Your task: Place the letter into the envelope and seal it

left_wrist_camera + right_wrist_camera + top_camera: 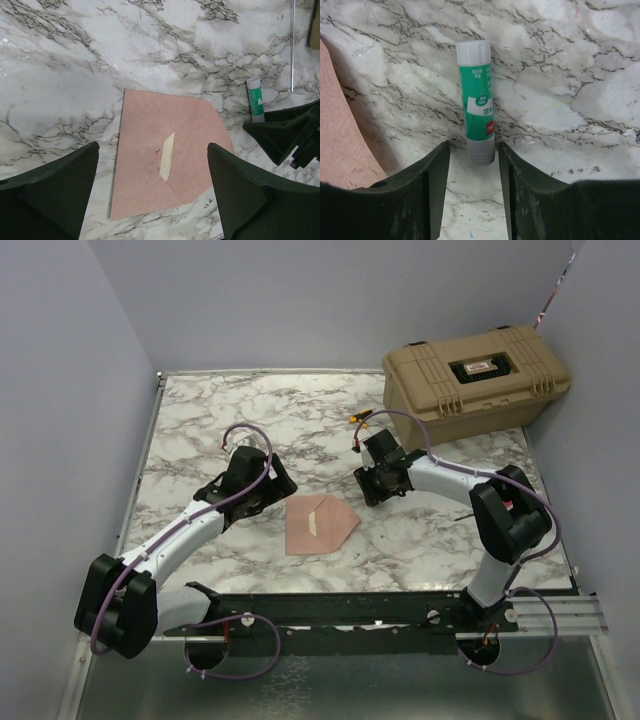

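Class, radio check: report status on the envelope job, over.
Left gripper open, beside envelope. Right gripper open, tips astride end of glue stick. Envelope flat on table; no separate letter visible. Nothing blocking it.

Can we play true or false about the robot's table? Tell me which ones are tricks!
1. The envelope lies on the marble table. True.
2. The left claw is pinching the envelope. False: it is open and holds nothing.
3. The glue stick has a green label. True.
4. The tan case has its lid open. False: the lid is shut.
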Action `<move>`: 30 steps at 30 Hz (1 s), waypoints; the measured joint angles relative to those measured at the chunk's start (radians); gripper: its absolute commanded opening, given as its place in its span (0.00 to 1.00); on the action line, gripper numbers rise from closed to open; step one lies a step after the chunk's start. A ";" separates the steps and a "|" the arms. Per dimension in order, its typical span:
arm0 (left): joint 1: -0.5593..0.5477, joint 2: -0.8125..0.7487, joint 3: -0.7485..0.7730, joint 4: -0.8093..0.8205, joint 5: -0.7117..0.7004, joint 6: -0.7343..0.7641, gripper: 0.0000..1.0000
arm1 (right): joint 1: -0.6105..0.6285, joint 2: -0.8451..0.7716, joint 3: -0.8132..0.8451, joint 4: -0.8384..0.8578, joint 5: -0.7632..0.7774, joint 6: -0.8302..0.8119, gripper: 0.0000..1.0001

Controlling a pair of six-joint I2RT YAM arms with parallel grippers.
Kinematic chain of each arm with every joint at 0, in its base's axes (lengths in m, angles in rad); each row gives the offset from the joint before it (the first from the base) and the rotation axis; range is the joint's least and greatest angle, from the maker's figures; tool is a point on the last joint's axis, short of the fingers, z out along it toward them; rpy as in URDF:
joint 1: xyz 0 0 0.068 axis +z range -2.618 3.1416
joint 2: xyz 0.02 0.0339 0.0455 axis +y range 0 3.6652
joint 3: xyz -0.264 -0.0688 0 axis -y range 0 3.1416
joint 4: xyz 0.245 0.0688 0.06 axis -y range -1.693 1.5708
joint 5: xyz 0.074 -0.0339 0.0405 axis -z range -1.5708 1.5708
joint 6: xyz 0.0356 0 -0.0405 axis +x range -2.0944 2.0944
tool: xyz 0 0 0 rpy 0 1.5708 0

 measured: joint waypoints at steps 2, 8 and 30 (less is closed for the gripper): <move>0.001 0.005 0.000 0.000 0.008 0.001 0.90 | 0.000 0.012 0.002 0.000 0.003 -0.005 0.44; 0.001 0.016 0.000 0.000 0.023 0.003 0.90 | 0.000 0.017 0.004 0.006 0.035 -0.008 0.17; 0.002 0.089 0.163 0.153 0.521 0.067 0.99 | 0.016 -0.420 -0.005 0.007 -0.459 -0.105 0.01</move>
